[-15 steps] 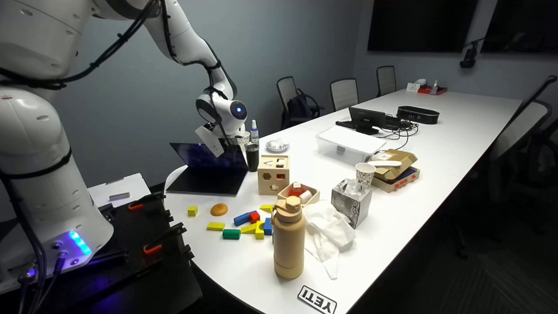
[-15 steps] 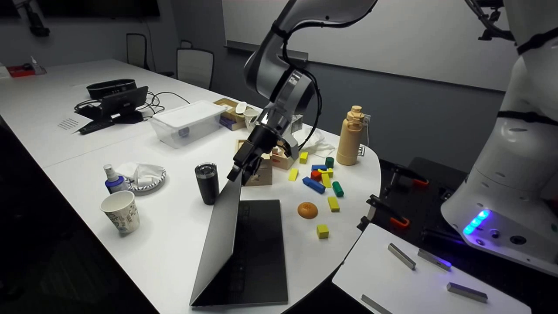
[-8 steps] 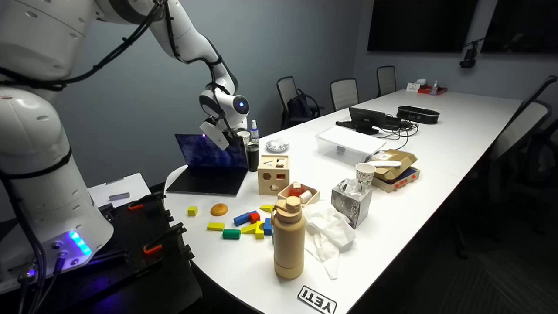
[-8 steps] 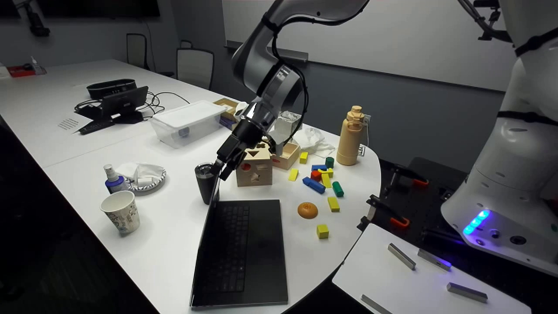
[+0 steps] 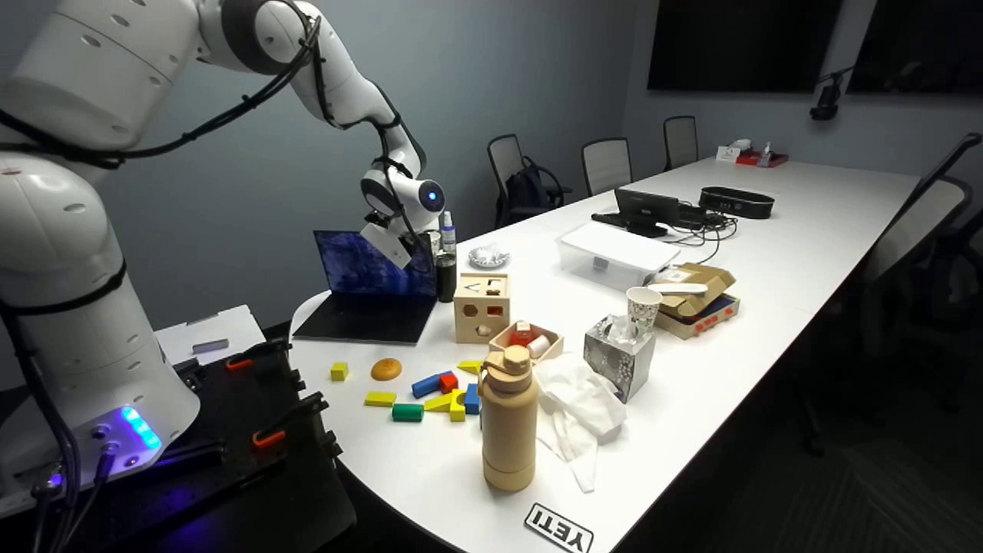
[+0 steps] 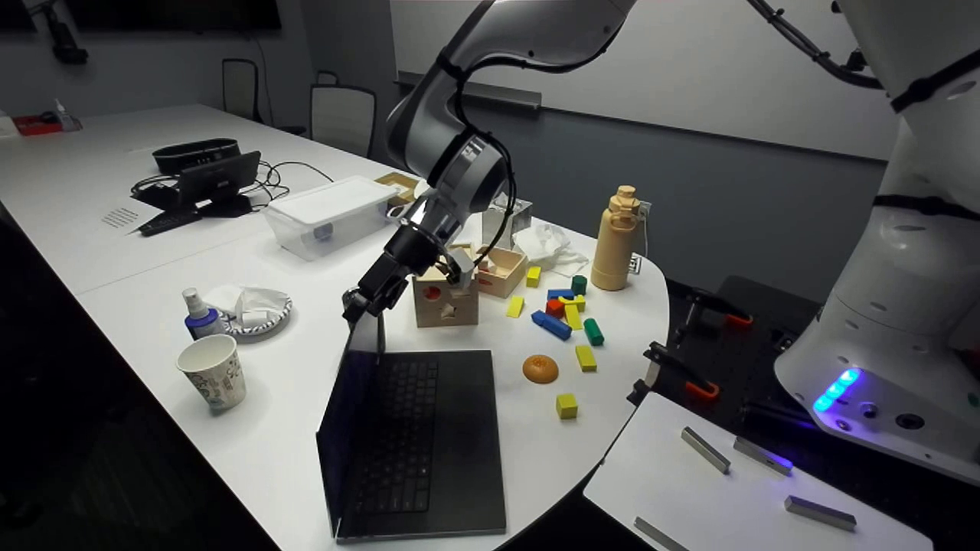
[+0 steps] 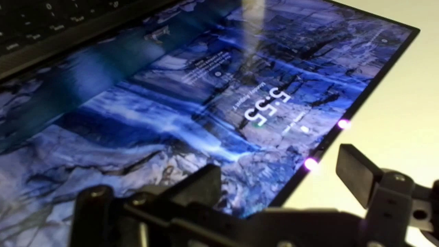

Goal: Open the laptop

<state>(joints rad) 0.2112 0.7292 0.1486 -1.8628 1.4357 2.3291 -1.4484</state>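
The lid of the laptop has swung open more. A second ago it leaned in over the keys, then it stood nearly straight up — now it tips back, away from them. The keys were in the dark under it and now they are easy to see. In an exterior view the screen looks brighter and bluer than before. The gripper has moved back with the lid's top edge, and the arm has reached farther over — so in an exterior view more of the block box and tissue box shows.
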